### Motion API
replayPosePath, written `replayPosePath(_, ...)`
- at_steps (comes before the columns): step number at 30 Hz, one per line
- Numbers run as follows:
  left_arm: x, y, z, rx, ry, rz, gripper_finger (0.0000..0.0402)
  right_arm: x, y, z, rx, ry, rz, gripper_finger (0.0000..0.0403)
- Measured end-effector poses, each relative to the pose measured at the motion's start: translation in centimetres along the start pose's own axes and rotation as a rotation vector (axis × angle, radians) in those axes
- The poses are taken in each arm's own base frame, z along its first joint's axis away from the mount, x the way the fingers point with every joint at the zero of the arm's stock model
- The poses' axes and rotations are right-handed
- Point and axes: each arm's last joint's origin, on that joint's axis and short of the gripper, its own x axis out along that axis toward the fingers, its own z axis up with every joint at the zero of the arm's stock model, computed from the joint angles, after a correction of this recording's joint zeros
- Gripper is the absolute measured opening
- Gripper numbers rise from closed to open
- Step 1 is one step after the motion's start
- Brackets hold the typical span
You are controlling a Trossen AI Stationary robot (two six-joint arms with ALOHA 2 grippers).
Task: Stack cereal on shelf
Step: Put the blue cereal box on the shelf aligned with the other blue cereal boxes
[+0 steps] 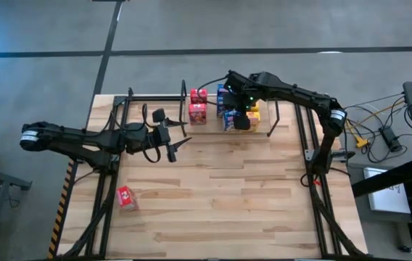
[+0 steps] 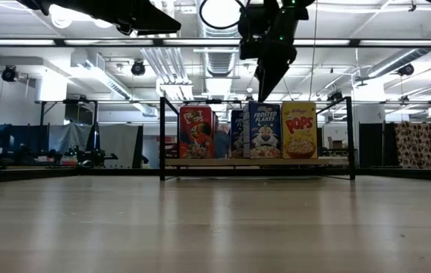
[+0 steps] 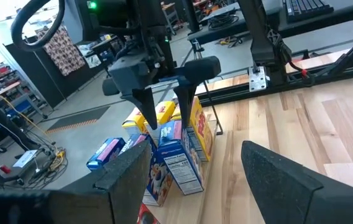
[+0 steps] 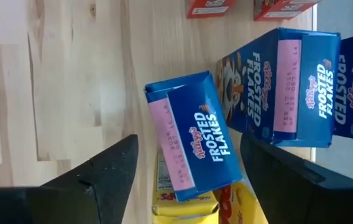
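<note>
While the low view hides it, lone red cardboard cereal box on table, right gripper open above blue Frosted Flakes box, left gripper open.

Seen from above, the right pincer covers the blue and yellow cereal boxes beneath it, so their count cannot be told. In the right wrist view, a yellow box under the Frosted Flakes box is cut off by the edge. The print on the lone red box on the bench is too small to read.
</note>
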Motion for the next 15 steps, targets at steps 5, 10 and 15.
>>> replayPosePath(5, 0.0, 0.0, 0.0, 0.000, 0.000, 0.000, 0.0236, 0.3, 0.0, 0.0, 0.000, -0.007, -0.003, 0.0266)
replayPosePath(10, 0.0, 0.0, 0.0, 0.000, 0.000, 0.000, 0.0236, 0.8, -0.1, -0.1, 0.002, -0.010, -0.005, 0.0266)
replayPosePath(15, 0.0, 0.0, 0.0, 0.000, 0.000, 0.000, 0.0236, 2.0, 0.0, -0.5, -0.003, 0.004, 0.001, 0.0265)
